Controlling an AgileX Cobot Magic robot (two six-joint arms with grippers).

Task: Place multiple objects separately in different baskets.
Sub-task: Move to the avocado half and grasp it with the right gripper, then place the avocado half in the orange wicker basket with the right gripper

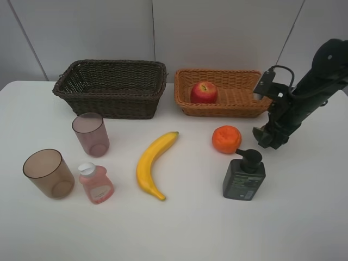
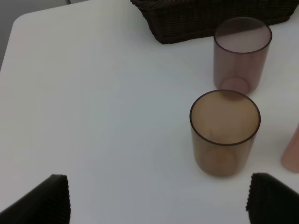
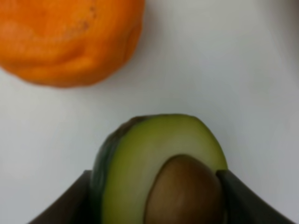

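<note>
- A white tabletop (image 1: pixel 179 228) carries everything, set against pale wall panels.
- A deep, dark brown rectangular wicker basket (image 1: pixel 109 103) stands at the back left. Nothing shows inside it from the high camera.
- A shallower, light orange-tan wicker basket (image 1: pixel 228 110) sits just beside it on the right.
- The black right arm (image 1: pixel 304 87) reaches down in front of the tan basket's right end. Its wrist view shows that the right jaws are partly closed on a halved avocado. Whether the fruit is lifted cannot be told.
- The left jaws appear only in their own wrist view. They are spread wide and empty, well above the tabletop near the cups.
- A yellow curved banana (image 1: pixel 152 166) lies mid-table, clear of its neighbours.
- Two translucent brownish-pink plastic cups (image 1: pixel 91 134) (image 1: pixel 48 173) stand upright at front left, one behind the other.
- A dark green pump bottle (image 1: pixel 243 176) stands just in front of the right jaws. Its label print is too small to read.
- A small pink bottle with white cap (image 1: pixel 97 184) sits beside the nearer cup, its label illegible.
- A red apple (image 1: pixel 204 92) rests inside the tan basket.
- An orange tangerine (image 1: pixel 226 139) sits on the tabletop, close to the right jaws.
- The halved avocado (image 3: pixel 159 154), green-fleshed with a brown pit, is partly visible to the high camera.
</note>
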